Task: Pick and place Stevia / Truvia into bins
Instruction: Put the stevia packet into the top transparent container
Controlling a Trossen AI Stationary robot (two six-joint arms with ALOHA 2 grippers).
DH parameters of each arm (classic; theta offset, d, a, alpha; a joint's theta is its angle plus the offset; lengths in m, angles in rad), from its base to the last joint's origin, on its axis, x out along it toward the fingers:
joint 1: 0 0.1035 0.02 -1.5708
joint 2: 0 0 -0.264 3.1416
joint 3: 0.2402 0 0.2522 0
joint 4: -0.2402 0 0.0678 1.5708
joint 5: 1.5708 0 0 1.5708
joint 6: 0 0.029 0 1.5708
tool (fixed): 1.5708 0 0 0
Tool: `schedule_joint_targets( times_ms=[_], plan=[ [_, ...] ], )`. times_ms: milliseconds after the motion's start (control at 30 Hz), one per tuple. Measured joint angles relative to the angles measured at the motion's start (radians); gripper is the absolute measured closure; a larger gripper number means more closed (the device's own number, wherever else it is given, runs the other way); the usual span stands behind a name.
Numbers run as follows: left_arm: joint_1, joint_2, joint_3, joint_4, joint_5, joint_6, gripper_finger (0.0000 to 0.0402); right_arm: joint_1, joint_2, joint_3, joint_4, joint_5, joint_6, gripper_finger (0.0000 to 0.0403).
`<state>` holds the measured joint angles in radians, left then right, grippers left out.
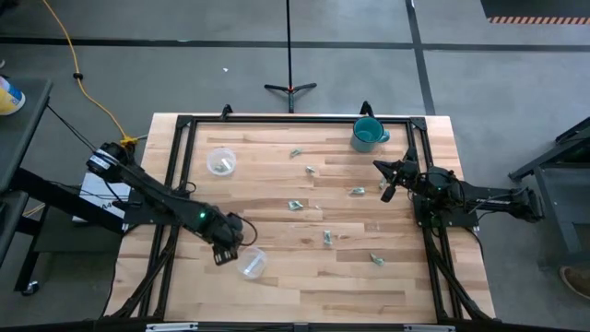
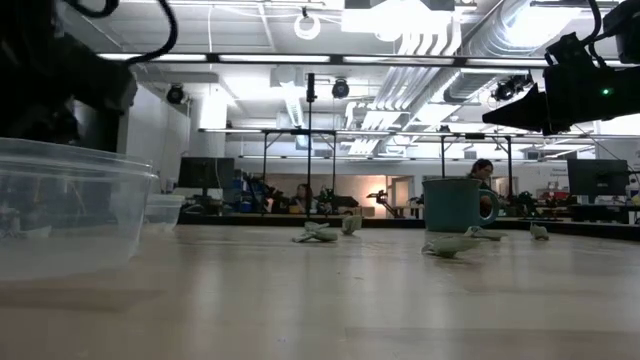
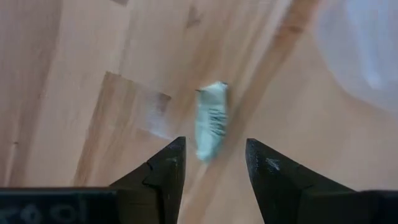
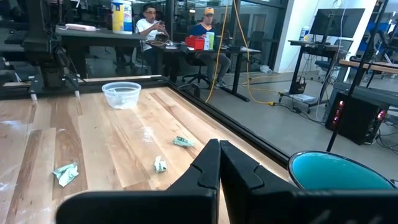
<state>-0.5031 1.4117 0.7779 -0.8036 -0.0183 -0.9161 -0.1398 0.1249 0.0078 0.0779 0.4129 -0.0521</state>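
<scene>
My left gripper (image 1: pixel 224 253) hovers near the table's near left, open, beside a clear cup (image 1: pixel 252 265). In the left wrist view one pale green sachet (image 3: pixel 211 121) shows on the wood just past my open fingertips (image 3: pixel 214 152); the fingers stand either side of its near end, and the cup is a blur (image 3: pixel 367 43). The second clear cup (image 1: pixel 221 162) stands at the far left. Several other sachets lie flat mid-table, e.g. (image 1: pixel 295 205), (image 1: pixel 327 238), (image 1: pixel 357 191). My right gripper (image 1: pixel 387 182) waits at the table's right, shut (image 4: pixel 219 155), above the wood.
A teal mug (image 1: pixel 367 135) stands at the far right corner, close to my right gripper. A black frame (image 1: pixel 277 120) borders the table's far and side edges. Bare wood lies between the sachets. People sit at desks (image 4: pixel 149 18) in the room beyond.
</scene>
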Motion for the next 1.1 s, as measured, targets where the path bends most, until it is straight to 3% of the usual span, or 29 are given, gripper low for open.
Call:
schedule_joint_targets(
  times_ms=[367,700,1100],
  plan=[
    [-0.001,-0.005,-0.150,0.176,-0.018,-0.032,0.0202,0.000,0.000,0.000,0.002,0.000,0.000,0.0402],
    [-0.001,-0.009,-0.155,0.172,-0.019,0.015,0.0202,0.000,0.000,0.000,0.006,0.011,0.000,0.0402],
    [-0.001,-0.162,-0.160,0.109,-0.110,0.048,0.0202,0.000,0.000,0.000,0.008,0.011,0.001,0.0402]
  ],
)
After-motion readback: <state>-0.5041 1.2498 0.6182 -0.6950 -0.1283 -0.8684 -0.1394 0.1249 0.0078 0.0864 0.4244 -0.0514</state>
